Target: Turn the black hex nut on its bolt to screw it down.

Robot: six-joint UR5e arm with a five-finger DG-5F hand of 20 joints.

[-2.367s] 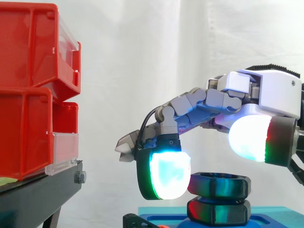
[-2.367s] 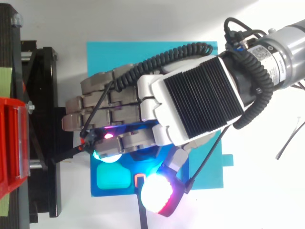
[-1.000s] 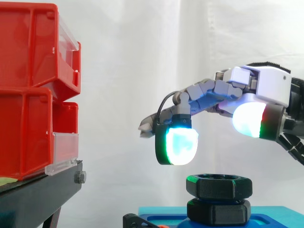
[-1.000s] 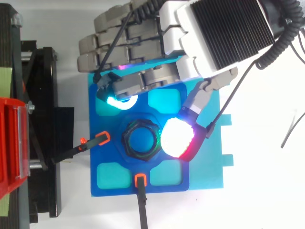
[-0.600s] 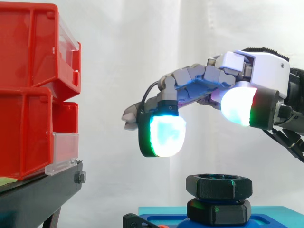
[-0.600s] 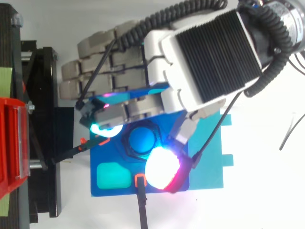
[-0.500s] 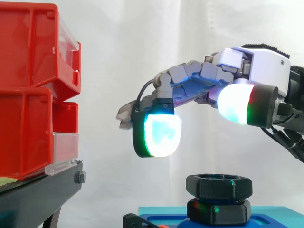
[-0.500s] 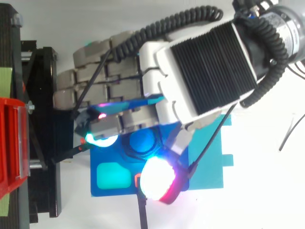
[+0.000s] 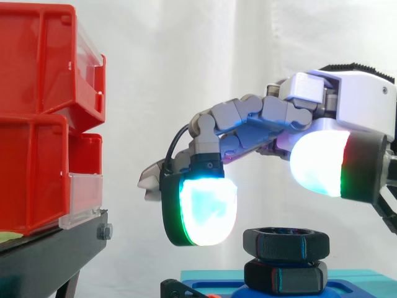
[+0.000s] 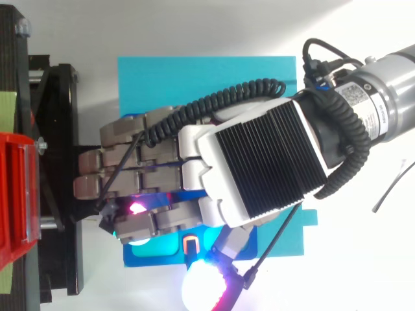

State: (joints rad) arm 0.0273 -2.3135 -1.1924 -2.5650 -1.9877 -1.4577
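Observation:
The black hex nut (image 9: 285, 243) sits on its bolt above a second black hex piece (image 9: 285, 274), on a blue fixture (image 10: 148, 255) that rests on a teal plate (image 10: 194, 78). My hand (image 9: 347, 115) hovers over the nut, fingers spread and loosely bent, holding nothing. One glowing finger pad (image 9: 200, 211) hangs just left of the nut and a little higher. The thumb pad (image 9: 322, 166) is up and to the right of it. In the top view the hand (image 10: 259, 165) covers the nut.
Red bins (image 9: 37, 112) are stacked on a black stand (image 9: 49, 254) at the left, close to the fingertips. An orange-tipped black clamp (image 10: 190, 245) sits at the fixture's near edge. A white curtain hangs behind.
The hand, which had lifted off the nut, has swung back over it and come down. Its finger pad has dropped toward nut height and the nut is now covered from above.

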